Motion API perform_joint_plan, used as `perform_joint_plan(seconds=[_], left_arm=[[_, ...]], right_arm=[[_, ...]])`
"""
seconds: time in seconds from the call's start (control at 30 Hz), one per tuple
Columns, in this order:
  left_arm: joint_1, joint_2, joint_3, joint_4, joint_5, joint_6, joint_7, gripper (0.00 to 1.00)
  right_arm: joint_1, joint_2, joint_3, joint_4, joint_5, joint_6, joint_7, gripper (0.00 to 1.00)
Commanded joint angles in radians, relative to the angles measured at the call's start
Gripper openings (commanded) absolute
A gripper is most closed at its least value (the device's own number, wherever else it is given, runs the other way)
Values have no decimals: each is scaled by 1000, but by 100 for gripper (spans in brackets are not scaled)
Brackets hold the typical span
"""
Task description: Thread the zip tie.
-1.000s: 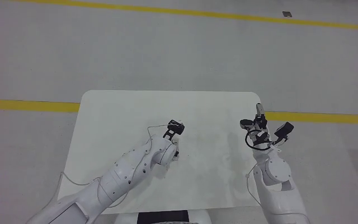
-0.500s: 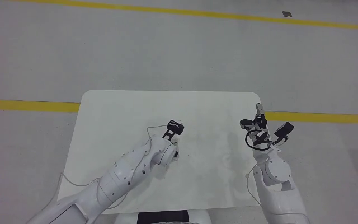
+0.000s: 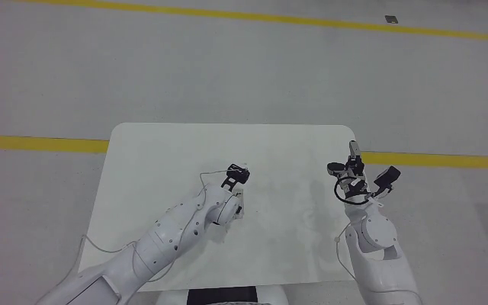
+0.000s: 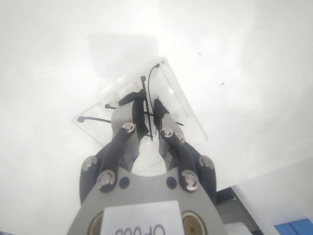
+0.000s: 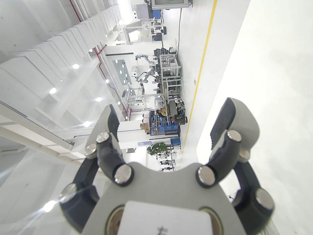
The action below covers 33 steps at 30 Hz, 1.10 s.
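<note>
Over the last second the left gripper (image 3: 236, 177) is shifted slightly toward the lower left of the top view. The right gripper (image 5: 169, 107) is kept unmoved at the right edge of the worktop (image 3: 152, 152), jaws spread wide and empty. A pick-up is judged to be under way, with no threading begun. The zip tie (image 4: 144, 88) is seen lying on a clear tray (image 4: 193, 125), running between the left jaws, which are narrowly spread either side of it.

Thin black zip ties (image 4: 143, 84), criss-cross, flat in a clear shallow tray (image 4: 177, 103)
</note>
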Motion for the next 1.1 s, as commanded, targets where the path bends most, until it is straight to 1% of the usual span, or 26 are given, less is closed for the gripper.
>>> perform_joint_plan(seconds=[0.0,0.13,0.23,0.3,0.4,0.57,0.63,0.7,0.73,0.77,0.8,0.9,1.07], left_arm=[[-1,0,1,0,1,0,0,0],[-1,0,1,-1,3,1,-2,0],[1,1,2,-13,8,2,-4,0],[5,3,0,-24,15,6,-6,0],[14,7,-5,-52,30,10,-13,0],[39,18,-17,-108,59,13,-29,0],[45,21,-22,-117,64,10,-31,0],[50,23,-27,-114,66,9,-32,0],[51,23,-28,-112,65,8,-31,3],[51,23,-28,-110,65,7,-31,16],[51,23,-28,-108,63,6,-31,24],[50,22,-26,-104,61,4,-34,27],[45,20,-25,-91,51,2,-34,27]], right_arm=[[0,0,0,0,0,0,0,100],[0,0,0,0,0,0,0,100],[0,0,0,0,0,0,0,100],[0,0,0,0,0,0,0,100],[0,0,0,0,0,0,0,100],[0,0,0,0,0,0,0,100],[0,0,0,0,0,0,0,100],[0,0,0,0,0,0,0,100],[0,0,0,0,0,0,0,100],[0,0,0,0,0,0,0,100],[0,0,0,0,0,0,0,100],[0,0,0,0,0,0,0,100],[0,0,0,0,0,0,0,100]])
